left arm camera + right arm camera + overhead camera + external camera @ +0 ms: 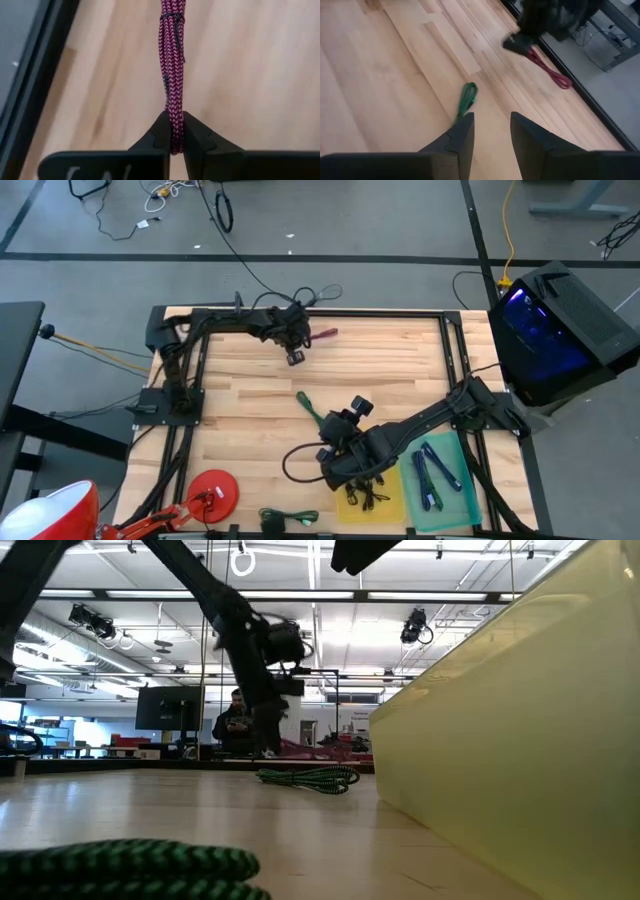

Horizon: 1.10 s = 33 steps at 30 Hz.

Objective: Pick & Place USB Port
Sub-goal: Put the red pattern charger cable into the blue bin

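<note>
My left fingers (174, 131) pinch the magenta braided cable (172, 75) near the counter's (400, 370) upper edge. My right fingers (491, 132) stand spread above the green braided cable (467, 100), lower centre.

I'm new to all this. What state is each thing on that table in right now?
Left tool: shut on the pink braided cable.
Pink braided cable: bundled with a tie, held just off the wood, pinched at one end.
Right tool: open, empty, above the table.
Green braided cable: bundled, lying loose mid-table.
Yellow tray: holds dark cables.
Green tray: holds blue cables.
</note>
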{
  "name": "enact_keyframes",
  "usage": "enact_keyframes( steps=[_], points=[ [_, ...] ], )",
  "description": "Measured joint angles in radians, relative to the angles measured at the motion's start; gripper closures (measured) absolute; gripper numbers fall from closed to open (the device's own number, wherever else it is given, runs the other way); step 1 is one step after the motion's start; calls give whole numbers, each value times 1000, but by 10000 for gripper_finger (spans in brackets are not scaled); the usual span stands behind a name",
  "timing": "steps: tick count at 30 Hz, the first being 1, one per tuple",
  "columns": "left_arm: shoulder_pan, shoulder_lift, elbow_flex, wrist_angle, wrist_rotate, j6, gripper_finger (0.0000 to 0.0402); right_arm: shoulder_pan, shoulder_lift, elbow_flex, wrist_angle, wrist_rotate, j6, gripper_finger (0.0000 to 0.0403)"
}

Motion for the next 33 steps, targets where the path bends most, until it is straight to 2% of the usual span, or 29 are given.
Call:
enact_keyframes(
  steps=[5,8,14,21,23,28,33],
  points=[
    [-76,-144,0,-200,68,-76,379,-20,0,0,-66,8,6,276],
    [-168,-233,0,-322,63,-99,379,-37,-3,0,-148,34,55,276],
    [-442,-369,1,-399,-75,-179,379,-72,-6,0,-175,32,33,276],
    [-681,-411,1,-395,-219,-245,379,-117,-6,0,-34,14,-107,276],
    [-723,-412,1,-389,-263,-257,379,-127,-6,0,65,-41,-199,276],
    [-769,-412,1,-371,-292,-264,379,-154,-6,0,344,-246,-452,266],
    [-782,-412,1,-372,-293,-264,379,-179,1,0,397,-307,-524,233]
  ],
)
